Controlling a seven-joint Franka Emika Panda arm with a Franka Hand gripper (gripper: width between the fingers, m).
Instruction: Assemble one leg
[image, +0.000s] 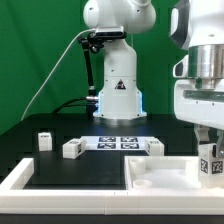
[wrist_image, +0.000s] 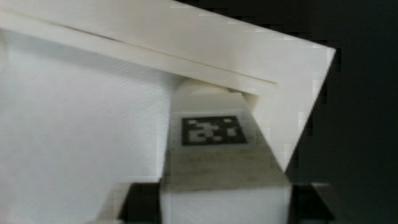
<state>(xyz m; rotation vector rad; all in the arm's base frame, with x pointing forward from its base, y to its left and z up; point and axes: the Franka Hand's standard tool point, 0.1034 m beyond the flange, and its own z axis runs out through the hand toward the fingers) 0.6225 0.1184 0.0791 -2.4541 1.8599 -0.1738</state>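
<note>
Leg — a small white stubby plastic post (image: 210, 164) with a black-and-white square tag on its side — sits clamped in the claw (image: 211, 158) at the exterior view's right, its long axis upright and running straight out of the fingers. Directly below lies the large flat square white panel with a raised rim (image: 150, 176); in the wrist view the post's far end (wrist_image: 212, 125) reaches near the panel's corner (wrist_image: 267, 75) — whether touching, I cannot tell.
</note>
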